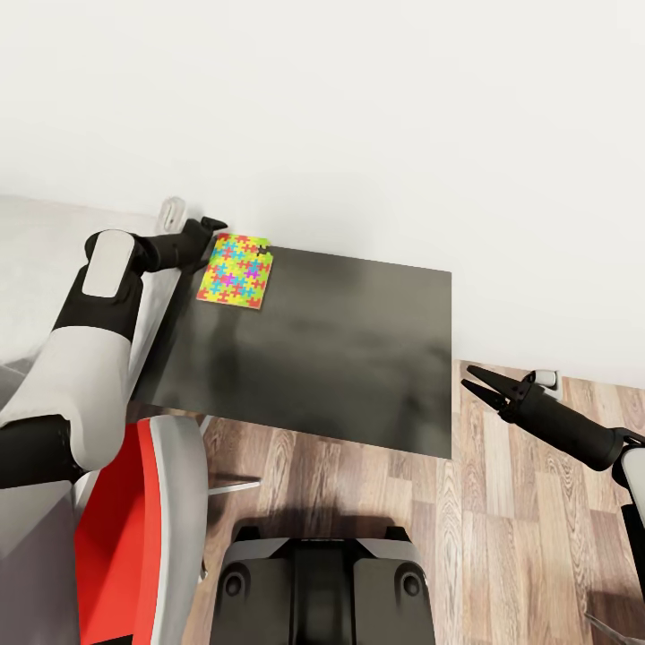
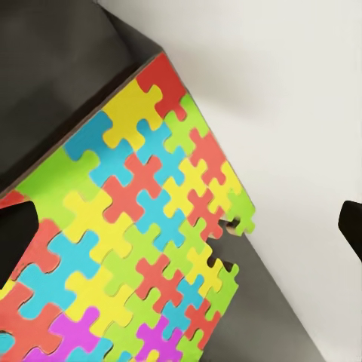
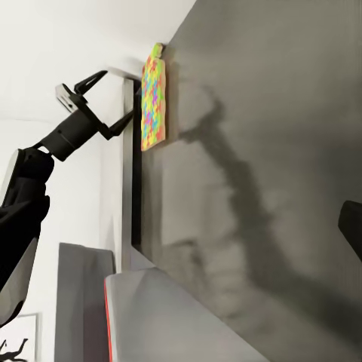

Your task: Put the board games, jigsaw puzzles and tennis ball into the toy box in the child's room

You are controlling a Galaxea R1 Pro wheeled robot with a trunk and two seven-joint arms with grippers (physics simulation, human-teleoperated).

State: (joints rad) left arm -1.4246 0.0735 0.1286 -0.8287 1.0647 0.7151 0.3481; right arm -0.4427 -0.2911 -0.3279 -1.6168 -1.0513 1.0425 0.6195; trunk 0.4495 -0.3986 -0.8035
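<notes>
One jigsaw puzzle (image 1: 236, 270), a flat many-coloured square, lies at the far left corner of a dark grey flat top (image 1: 340, 349), close to the white wall. My left gripper (image 1: 208, 235) is open just off the puzzle's left edge. In the right wrist view one of its fingers (image 3: 130, 118) reaches the edge of the puzzle (image 3: 152, 98) while the other stands off toward the wall. The left wrist view looks down on the puzzle (image 2: 143, 249) between the dark fingertips. My right gripper (image 1: 468, 376) hangs open over the wood floor, right of the dark top, holding nothing.
A pale grey surface (image 1: 36, 260) adjoins the dark top on the left. A red chair (image 1: 116, 537) stands at the near left against my left arm. Wood floor (image 1: 502, 520) lies in front and to the right, above my base (image 1: 322, 582). The white wall (image 1: 358, 134) closes the far side.
</notes>
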